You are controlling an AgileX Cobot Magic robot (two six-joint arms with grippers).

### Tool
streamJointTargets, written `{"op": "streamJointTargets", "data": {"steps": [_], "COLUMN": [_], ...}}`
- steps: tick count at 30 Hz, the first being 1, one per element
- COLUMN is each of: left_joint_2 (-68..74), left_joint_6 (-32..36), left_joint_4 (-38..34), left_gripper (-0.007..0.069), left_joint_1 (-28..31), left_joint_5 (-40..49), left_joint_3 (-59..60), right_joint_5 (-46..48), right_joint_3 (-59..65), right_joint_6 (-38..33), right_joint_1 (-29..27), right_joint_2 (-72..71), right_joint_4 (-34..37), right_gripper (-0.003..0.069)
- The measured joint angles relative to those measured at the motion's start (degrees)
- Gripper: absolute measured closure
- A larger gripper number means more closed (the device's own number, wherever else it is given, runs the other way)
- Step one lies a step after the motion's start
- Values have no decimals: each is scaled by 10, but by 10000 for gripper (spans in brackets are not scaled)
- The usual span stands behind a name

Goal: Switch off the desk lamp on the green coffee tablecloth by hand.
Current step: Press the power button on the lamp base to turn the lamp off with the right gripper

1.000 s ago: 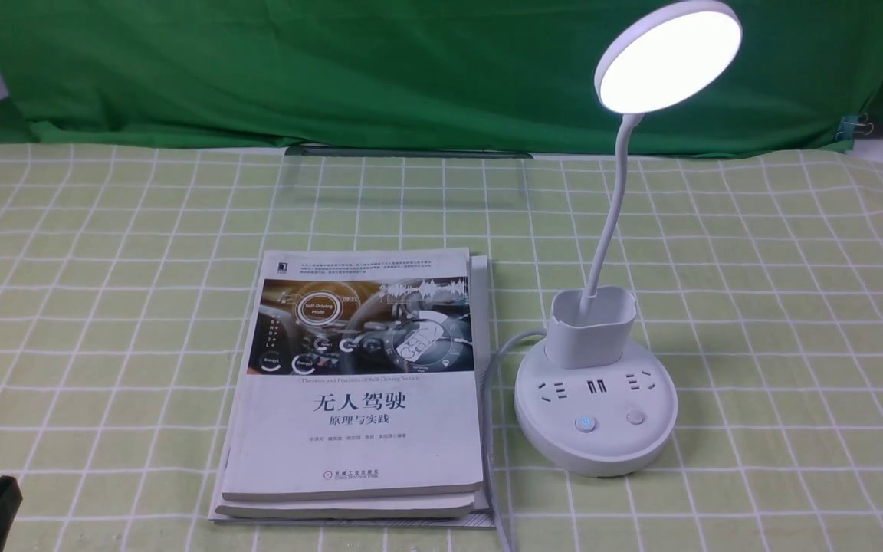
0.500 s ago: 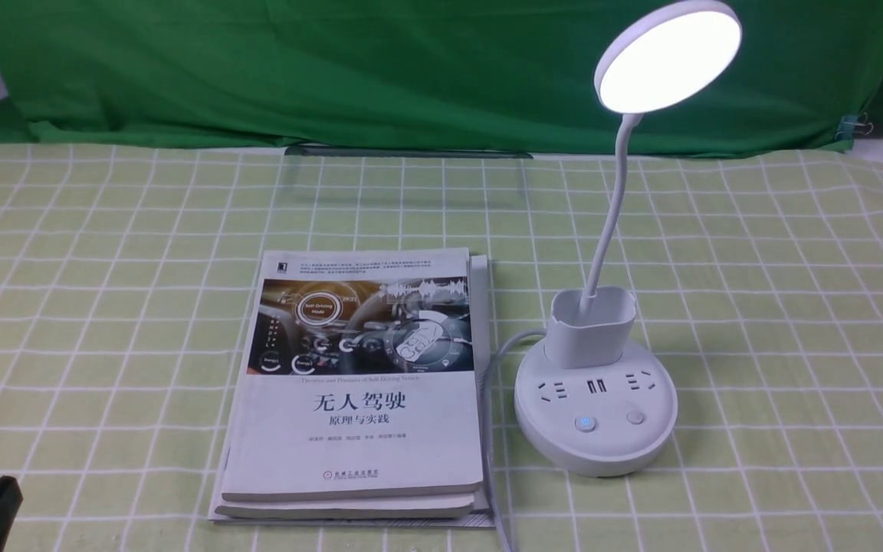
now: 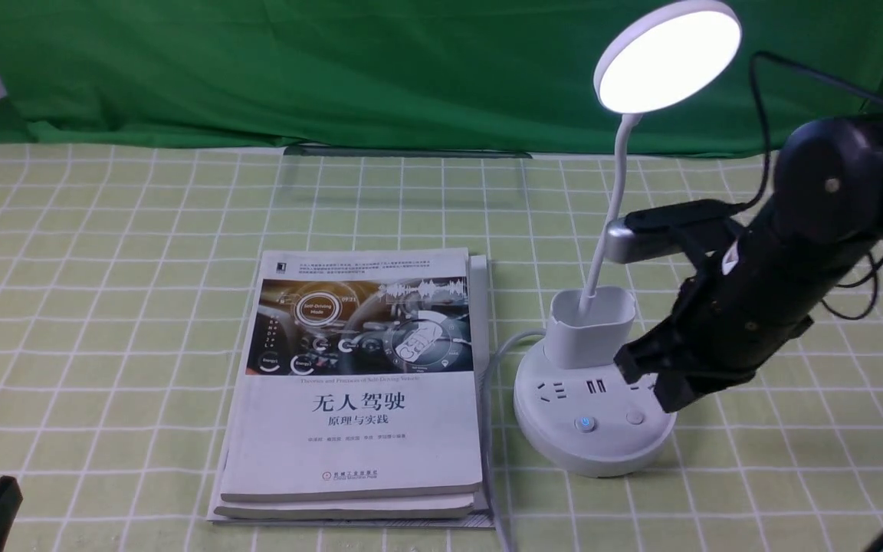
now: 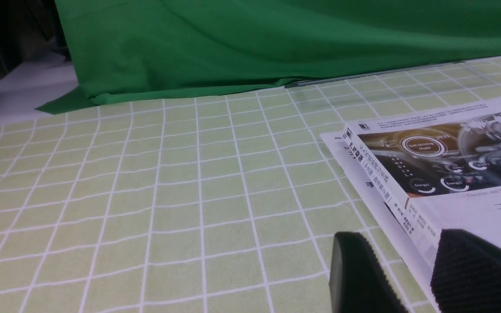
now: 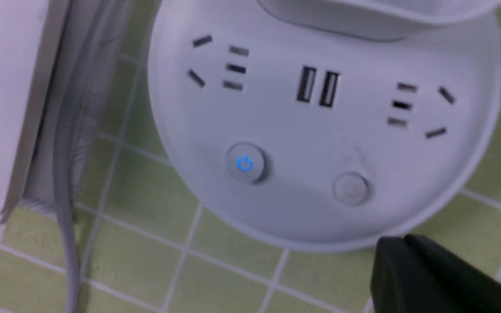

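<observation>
left gripper (image 4: 402,237): spread apart, nothing in it, well off to the left of the right fingers
books (image 3: 357,429): between the two sets of fingers
lamp (image 3: 591,448): on, base just left of the right fingers, round so no long axis, neck standing up behind them
power button (image 3: 585,423): glowing blue, left of those tips, past the plain button (image 3: 635,417); probably the one to press
right gripper (image 5: 400,243): closed up, empty, the nearer arm by miles
</observation>
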Motion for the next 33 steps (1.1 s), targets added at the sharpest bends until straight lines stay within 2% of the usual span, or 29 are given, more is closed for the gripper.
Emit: {"op": "streamJointTargets", "data": {"steps": [20, 33], "left_joint_2": [0, 0], "left_joint_6": [0, 0], "left_joint_4": [0, 0], "left_gripper": [382, 382], "left_joint_1": [0, 0], "left_joint_5": [0, 0], "left_joint_3": [0, 0], "right_joint_5": [-17, -9], "right_joint_3": [-34, -31], "right_joint_6": [0, 0], "right_joint_1": [7, 7], "right_joint_2": [78, 49], "right_joint_4": [-1, -3], "right_gripper": [615, 615]}}
